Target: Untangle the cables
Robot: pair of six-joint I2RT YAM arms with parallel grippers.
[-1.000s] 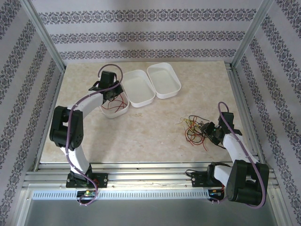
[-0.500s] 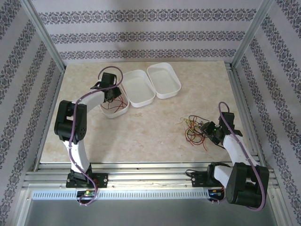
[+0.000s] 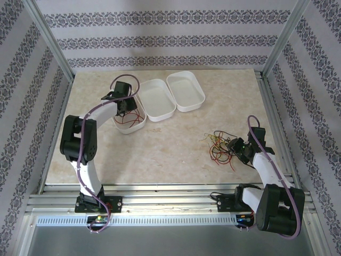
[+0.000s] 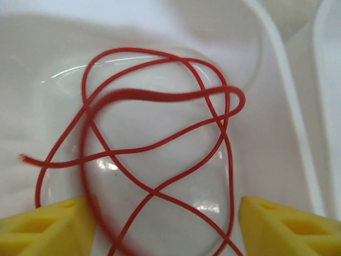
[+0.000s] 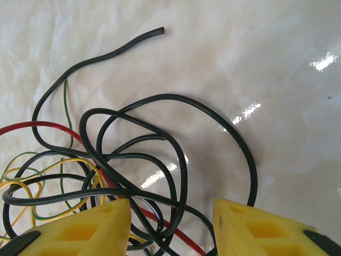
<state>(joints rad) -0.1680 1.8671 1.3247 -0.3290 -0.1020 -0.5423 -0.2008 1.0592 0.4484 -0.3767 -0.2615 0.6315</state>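
A single red cable [image 4: 154, 192] lies in loose loops on the floor of the leftmost white tray [image 3: 130, 129]. One strand near my left finger is blurred. My left gripper [image 4: 165, 229] hangs open just above it, at the tray's far end [image 3: 125, 111], with yellow fingertips [image 4: 53, 226] wide apart. The remaining cables [image 3: 217, 145] form a tangle of black, red, yellow and green strands at the right of the table. My right gripper [image 3: 234, 145] sits at the tangle's right edge. It [image 5: 170, 229] is open, with black loops [image 5: 183, 163] and a red strand running between its fingers.
Two more white trays [image 3: 157, 98] [image 3: 185, 89] stand side by side right of the first one, at the back of the marble table. Metal frame posts and patterned walls enclose the table on three sides.
My left gripper has gone from shut to open and the red cable has dropped into the tray. The left arm's elbow shifted slightly. The right arm and the tangle have not moved.
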